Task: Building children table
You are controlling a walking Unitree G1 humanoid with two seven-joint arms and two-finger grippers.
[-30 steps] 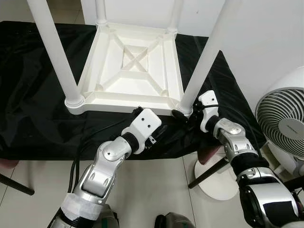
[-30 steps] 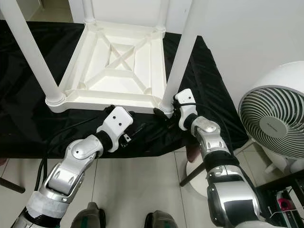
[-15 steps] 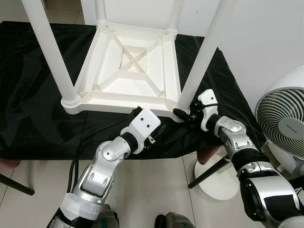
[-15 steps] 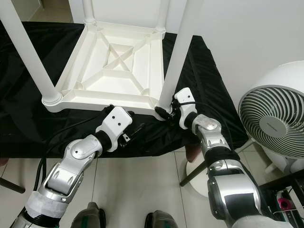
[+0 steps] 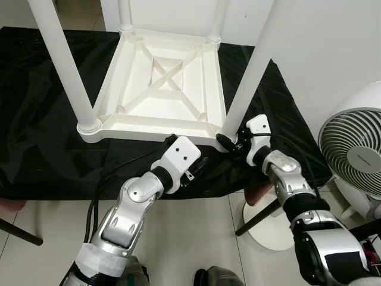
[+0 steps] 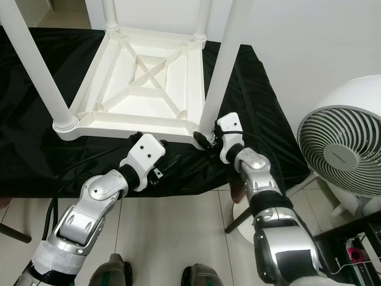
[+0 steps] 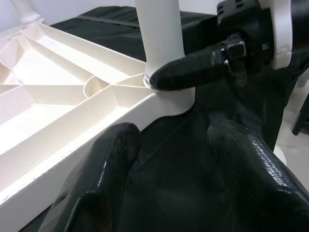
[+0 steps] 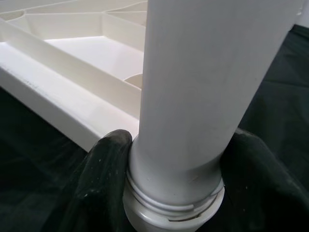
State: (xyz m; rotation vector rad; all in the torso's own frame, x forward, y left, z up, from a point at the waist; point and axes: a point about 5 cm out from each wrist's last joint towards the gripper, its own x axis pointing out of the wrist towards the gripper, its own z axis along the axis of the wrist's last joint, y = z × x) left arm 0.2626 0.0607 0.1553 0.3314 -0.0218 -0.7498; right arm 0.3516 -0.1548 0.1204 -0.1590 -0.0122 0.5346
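Note:
The white children's table (image 5: 161,89) lies upside down on a black cloth (image 5: 36,131), its legs pointing up. My right gripper (image 5: 229,141) is shut around the base of the near right leg (image 5: 247,77), where it meets the corner socket. In the right wrist view a black finger (image 8: 104,183) sits on each side of that leg (image 8: 203,87). My left gripper (image 5: 199,158) is open just in front of the table's near edge. Its fingers (image 7: 101,179) point toward the same corner, with only cloth between them.
A white fan (image 5: 354,158) stands at the right, close to my right arm. Below the table edge are a round white base (image 5: 268,229) and dark slanted legs (image 5: 259,217) on the tiled floor. A white wall lies behind.
My right gripper and the leg base it holds have edged slightly left, and the leg leans less to the right. The left arm has barely moved.

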